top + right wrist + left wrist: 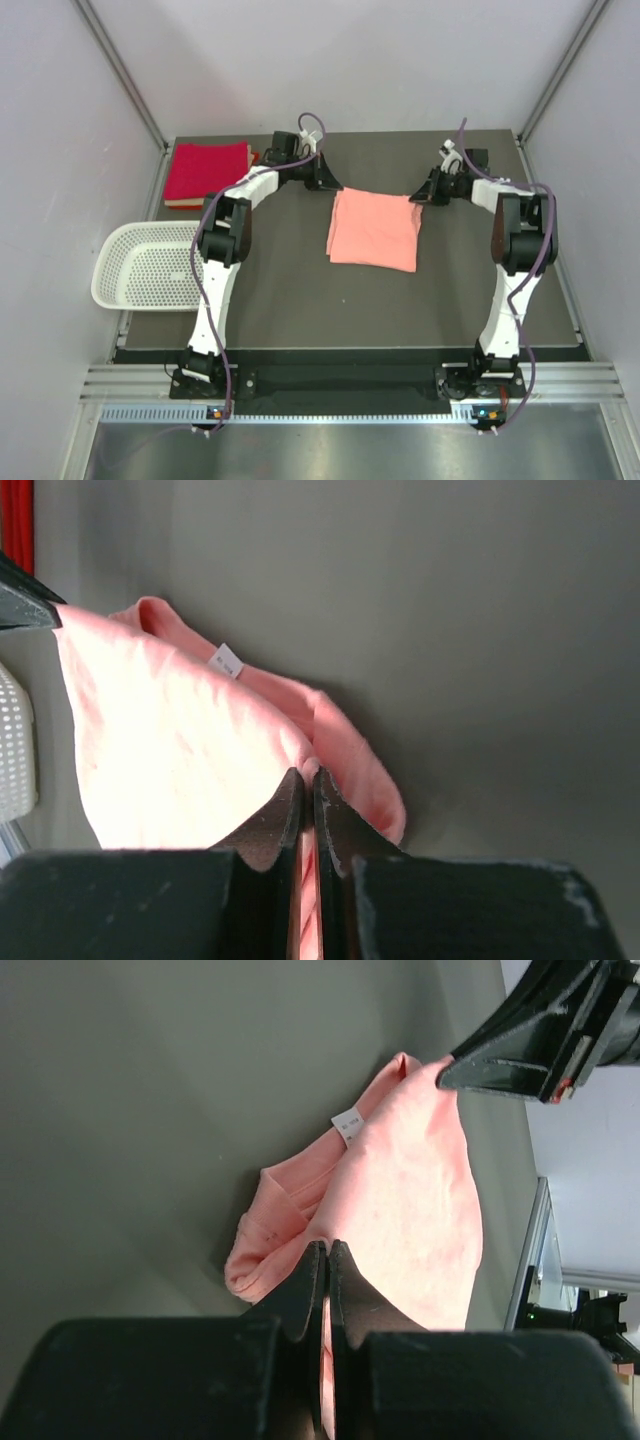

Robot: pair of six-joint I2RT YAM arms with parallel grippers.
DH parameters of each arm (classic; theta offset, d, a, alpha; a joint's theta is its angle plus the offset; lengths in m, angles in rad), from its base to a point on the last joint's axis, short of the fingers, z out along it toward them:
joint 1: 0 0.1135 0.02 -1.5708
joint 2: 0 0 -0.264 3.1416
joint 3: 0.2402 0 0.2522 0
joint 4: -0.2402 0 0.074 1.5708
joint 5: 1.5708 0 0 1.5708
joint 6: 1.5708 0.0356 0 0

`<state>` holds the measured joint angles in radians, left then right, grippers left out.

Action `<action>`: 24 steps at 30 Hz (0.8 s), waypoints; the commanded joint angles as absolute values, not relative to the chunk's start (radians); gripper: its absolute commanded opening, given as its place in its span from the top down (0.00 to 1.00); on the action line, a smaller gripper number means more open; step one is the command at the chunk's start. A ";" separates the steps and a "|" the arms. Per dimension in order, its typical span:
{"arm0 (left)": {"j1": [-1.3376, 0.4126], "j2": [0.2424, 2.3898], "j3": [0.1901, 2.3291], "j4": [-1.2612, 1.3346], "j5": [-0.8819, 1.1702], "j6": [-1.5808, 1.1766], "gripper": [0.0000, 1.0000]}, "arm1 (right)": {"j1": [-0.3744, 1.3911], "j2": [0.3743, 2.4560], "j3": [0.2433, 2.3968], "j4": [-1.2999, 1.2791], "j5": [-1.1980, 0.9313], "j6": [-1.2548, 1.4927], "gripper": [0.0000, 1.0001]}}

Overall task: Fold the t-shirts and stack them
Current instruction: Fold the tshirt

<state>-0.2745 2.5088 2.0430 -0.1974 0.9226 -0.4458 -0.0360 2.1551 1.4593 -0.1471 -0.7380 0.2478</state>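
The salmon-pink t-shirt (374,229) lies folded on the dark table at centre back. My left gripper (327,183) is shut on its far left corner; the left wrist view shows the cloth (410,1190) pinched at my gripper (327,1248), with a small white tag (347,1124) showing. My right gripper (418,195) is shut on the far right corner; the right wrist view shows the cloth (170,740) pinched at my gripper (307,774) and the tag (227,661). Folded crimson t-shirts (207,172) are stacked at the back left.
A white perforated basket (145,266) hangs over the table's left edge. The dark table (300,300) is bounded by grey walls at the sides and back.
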 commanded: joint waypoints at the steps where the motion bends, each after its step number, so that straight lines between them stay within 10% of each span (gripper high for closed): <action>1: -0.275 2.451 2.071 -0.120 0.942 -0.465 1.00 | -0.038 2.008 1.419 -0.115 -0.712 0.259 1.00; 24: -0.295 2.570 2.206 0.011 0.925 -0.729 1.00 | -0.055 1.880 1.241 -0.094 -0.545 0.429 1.00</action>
<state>-0.2962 2.5229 2.0933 -0.0513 0.9276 -0.6846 -0.0376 1.8988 1.2583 -0.1547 -0.5838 0.3840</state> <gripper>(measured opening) 0.023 0.018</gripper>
